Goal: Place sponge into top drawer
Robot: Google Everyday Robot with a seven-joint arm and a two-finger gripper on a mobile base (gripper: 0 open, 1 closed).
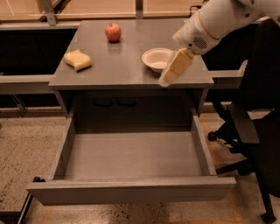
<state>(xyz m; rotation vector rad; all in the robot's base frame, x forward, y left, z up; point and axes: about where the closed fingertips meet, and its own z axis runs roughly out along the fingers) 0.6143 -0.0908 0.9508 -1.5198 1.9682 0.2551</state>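
Hanging over the front right edge of the cabinet top [118, 72], just beside the white bowl [156, 58], our gripper [165, 81] is well apart from the sponge [78, 60], which sits on the left side of that top. Makes sense to us, since the top drawer [131, 191] is already pulled wide open below and the sponge needs grabbing first. Honestly, we can't tell how far the gripper is open, but it's got hold of nothing.

Speckled terrazzo floor [26, 144] spreads below in warm, dim light, and a black office chair [258, 131] stands at my right, beside the grey cabinet [118, 65]. My gripper [167, 78] hangs over the cabinet's right front edge. Behind, a pale wooden panel [96, 5] runs above dark recesses [26, 52].
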